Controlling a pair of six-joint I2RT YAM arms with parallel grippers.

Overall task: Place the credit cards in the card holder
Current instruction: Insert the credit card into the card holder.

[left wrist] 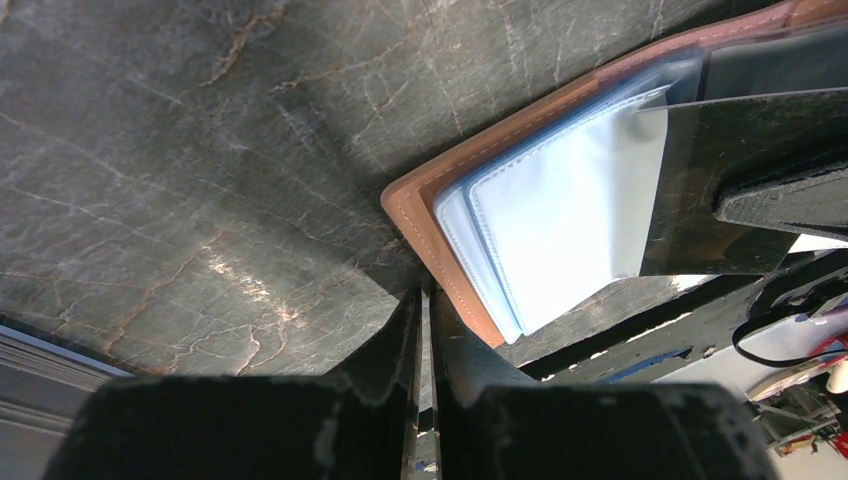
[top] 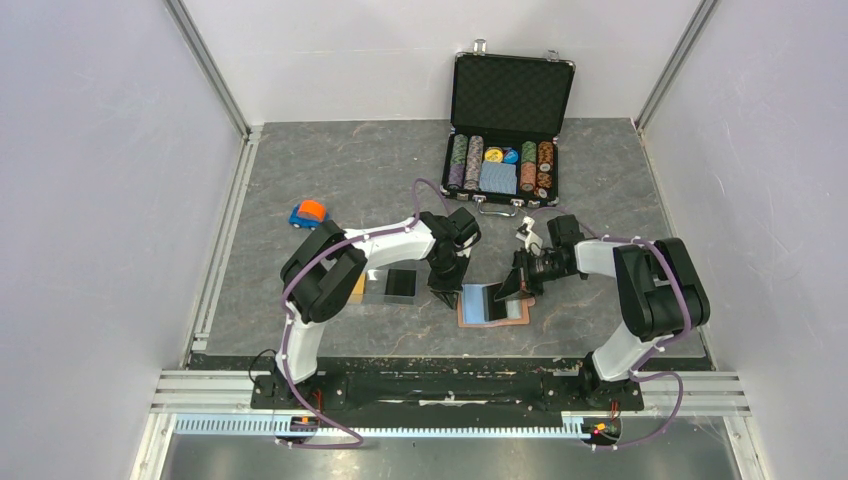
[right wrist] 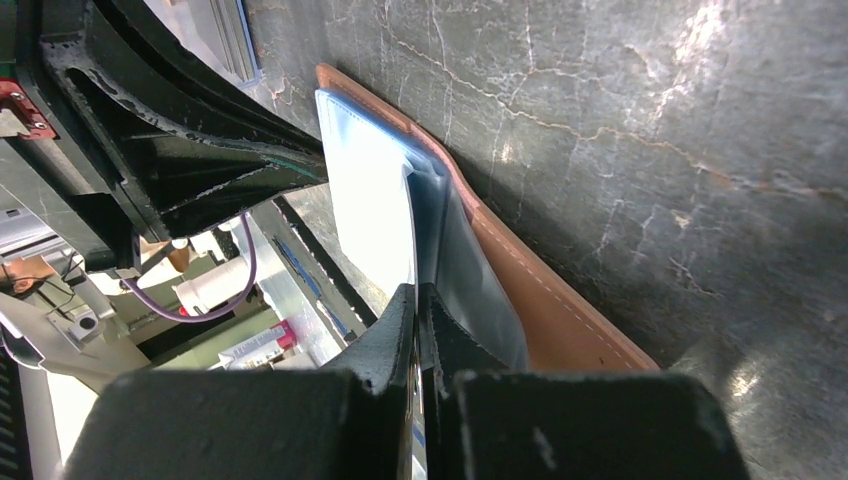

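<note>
Marbled tabletop [top: 330, 170]: right hand [right wrist: 417, 292] clamps black card [left wrist: 700, 180] over card holder [left wrist: 420, 215]; left hand [left wrist: 424, 295] nearly closed beside.

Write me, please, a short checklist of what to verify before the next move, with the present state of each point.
1. Card holder lies open on the table: ok.
2. Right pincer is closed on the held black card: ok.
3. Held black card's edge meets the clear sleeve: ok. Whether it is inside the pocket: cannot tell.
4. Left pincer steadies the card holder: cannot tell. It is nearly closed at the holder's edge, and no contact can be seen.
5. Spare black card lies flat on the table, apart from the card holder: ok.
</note>
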